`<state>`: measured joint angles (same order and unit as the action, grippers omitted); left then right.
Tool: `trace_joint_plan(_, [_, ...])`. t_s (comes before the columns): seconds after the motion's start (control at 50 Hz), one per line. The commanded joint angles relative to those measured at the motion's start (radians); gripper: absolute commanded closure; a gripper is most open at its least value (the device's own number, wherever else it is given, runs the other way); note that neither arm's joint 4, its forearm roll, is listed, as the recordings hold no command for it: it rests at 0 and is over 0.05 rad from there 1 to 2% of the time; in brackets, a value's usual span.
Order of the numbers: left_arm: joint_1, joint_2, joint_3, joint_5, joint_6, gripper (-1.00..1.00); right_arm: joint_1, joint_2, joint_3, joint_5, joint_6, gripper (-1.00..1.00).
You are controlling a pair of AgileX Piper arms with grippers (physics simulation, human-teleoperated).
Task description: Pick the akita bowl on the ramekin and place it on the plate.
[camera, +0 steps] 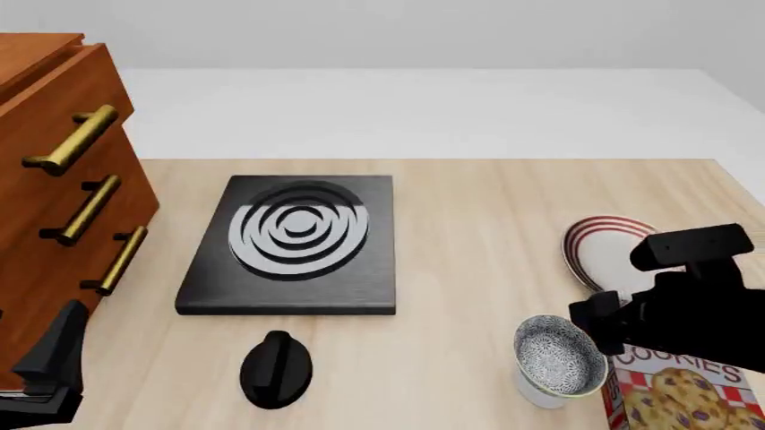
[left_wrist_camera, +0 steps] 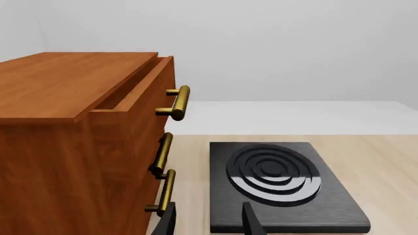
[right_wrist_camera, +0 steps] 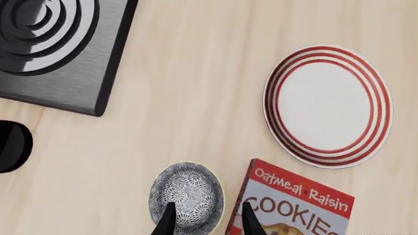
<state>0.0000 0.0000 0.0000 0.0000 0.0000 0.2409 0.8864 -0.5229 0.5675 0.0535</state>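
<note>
- Cookie box (camera: pixel 682 394) sits nearest me at the counter's near right corner, red with "Oatmeal Raisin Cookies" readable in the right wrist view.
- Just beside it, on its left: akita bowl (camera: pixel 558 356), speckled inside facing up, perched on the ramekin (camera: pixel 538 391), of which only a sliver of white shows beneath.
- Plate (right_wrist_camera: pixel 328 105) with red rings lies farther back on the right, bare, apart from the bowl.
- Right pincer (right_wrist_camera: pixel 205 219) hangs over the bowl's right rim; its fingers (right_wrist_camera: pixel 168 220) are spread, one over the bowl's inside and one near the gap between rim and box. Not touching the bowl as far as I can judge.
- Left pincer (left_wrist_camera: pixel 207 220) is parked at the near left by the wooden drawer cabinet (left_wrist_camera: pixel 72 142), fingers apart, holding nothing.
- Black stove plate (camera: pixel 293 240) and a dark knob (camera: pixel 276 366) occupy the counter's middle; not involved.
- Progress, my read: nothing done yet. Bowl not gripped, not lifted.
- Left to do: come down on the rim, pinch, lift clear of the ramekin, carry back to the plate, set down, let go.
- Concern: the cookie box crowds the outer finger.
</note>
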Motion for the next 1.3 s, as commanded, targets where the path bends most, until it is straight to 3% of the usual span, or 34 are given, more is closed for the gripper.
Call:
trace_joint_plan(0.02, [0.000, 0.000, 0.000, 0.000, 0.000, -1.00, -0.009, 0.024, 0.026, -0.033, 0.006, -1.00])
trace_joint_plan(1.3, [0.000, 0.000, 0.000, 0.000, 0.000, -1.00, 0.033, 0.206, 0.104, -0.230, 0.075, -1.00])
